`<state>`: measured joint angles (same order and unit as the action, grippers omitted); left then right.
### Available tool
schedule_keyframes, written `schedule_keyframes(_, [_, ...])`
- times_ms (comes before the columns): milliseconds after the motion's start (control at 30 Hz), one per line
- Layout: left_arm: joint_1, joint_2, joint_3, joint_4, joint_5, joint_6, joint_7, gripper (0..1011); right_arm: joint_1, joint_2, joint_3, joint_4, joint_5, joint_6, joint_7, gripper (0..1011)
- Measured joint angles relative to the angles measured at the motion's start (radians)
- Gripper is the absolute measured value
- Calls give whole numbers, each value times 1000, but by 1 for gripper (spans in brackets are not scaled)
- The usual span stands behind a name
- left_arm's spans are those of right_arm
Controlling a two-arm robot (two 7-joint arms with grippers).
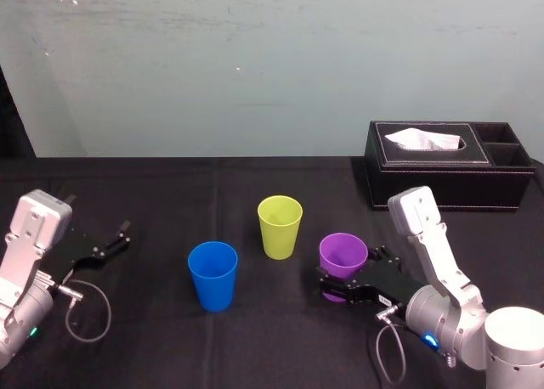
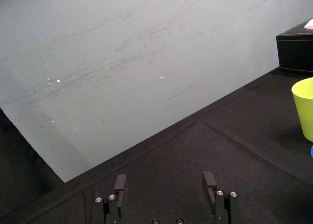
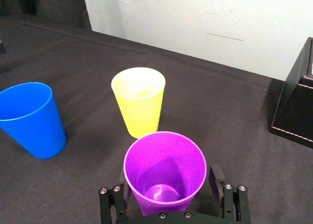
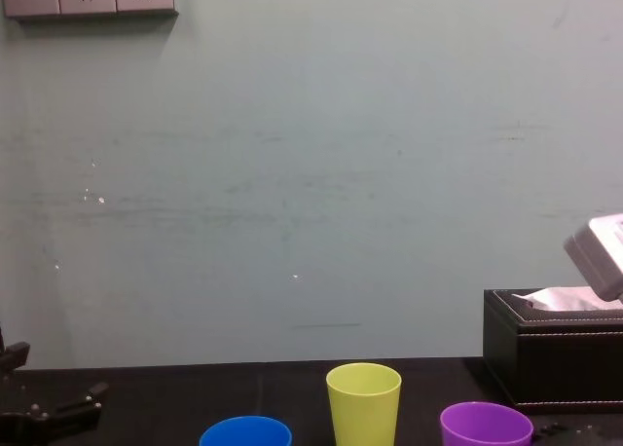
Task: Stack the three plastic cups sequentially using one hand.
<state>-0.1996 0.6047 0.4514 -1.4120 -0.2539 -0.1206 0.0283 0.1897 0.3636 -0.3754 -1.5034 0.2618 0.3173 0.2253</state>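
Two fingers (image 3: 216, 174) of my right tool (image 3: 168, 180) stand wide apart, one on either side of the lower part of the purple cup (image 3: 165, 165), so the tool is around the cup with its jaws spread; I cannot tell whether either finger touches the cup's wall. The tool sits low over the desk (image 1: 153, 194) on the near right, reaching in toward the middle, and the purple cup stands upright between its fingers with its mouth open upward. Just beyond that cup and a little to its left stands the yellow cup (image 1: 280, 226), upright, near it but apart from it. Farther left and nearer to me stands the blue cup (image 1: 212, 274), also upright and apart from the yellow one, so the three cups stand separate in a loose row across the middle of the dark desk, none inside another. At the far right of the desk, behind my right arm, rests a black tissue box (image 1: 446, 175) with a white tissue rising from its slot, well apart from the cups. My left tool (image 2: 164, 182) lies at the near left of the desk with its fingers wide and nothing between them, well apart from the blue cup.
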Motion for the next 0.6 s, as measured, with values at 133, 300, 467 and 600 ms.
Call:
schedule_keyframes(133, [0,0,0,0,0,0,0,1000,3,-14,6,9,-7,-4,10,1003])
schedule_keyframes(300, [0,0,0,0,0,0,0,1000,5,-23,11,13,-12,-8,18,1003])
schedule_keyframes(467, [0,0,0,0,0,0,0,1000,5,-22,11,13,-12,-8,18,1003])
schedule_keyframes(600, [0,0,0,0,0,0,0,1000,5,-22,10,13,-12,-7,18,1003])
